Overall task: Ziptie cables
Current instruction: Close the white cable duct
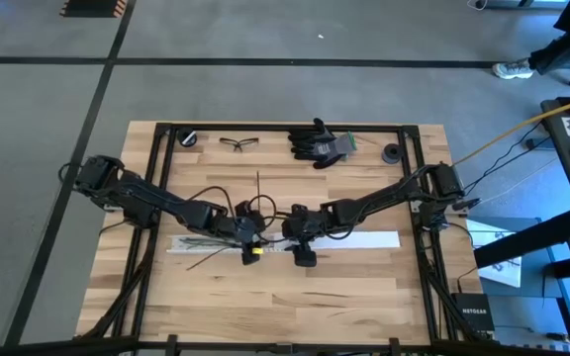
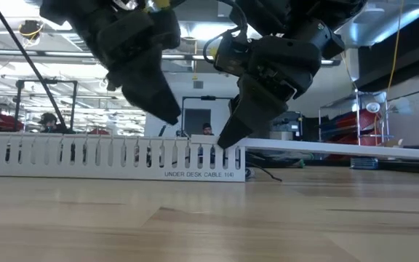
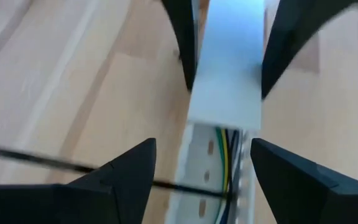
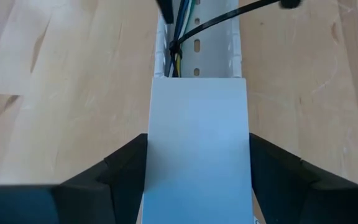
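The slotted rail [image 2: 111,156] reads "UNDER DESK CABLE". The wrist views show the cables [image 4: 178,53] lying inside it, ahead of the right gripper [image 4: 197,165], whose fingers straddle the white cover strip [image 4: 197,143]. The left gripper [image 3: 197,171] faces it, fingers wide, straddling the rail.

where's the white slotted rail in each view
High: slotted rail left of centre, under the left claw.
Low: left half, slots upright.
Left wrist: bottom centre, wires inside.
Right wrist: top centre.
Shared landmark: flat white cover butting the rail's end.
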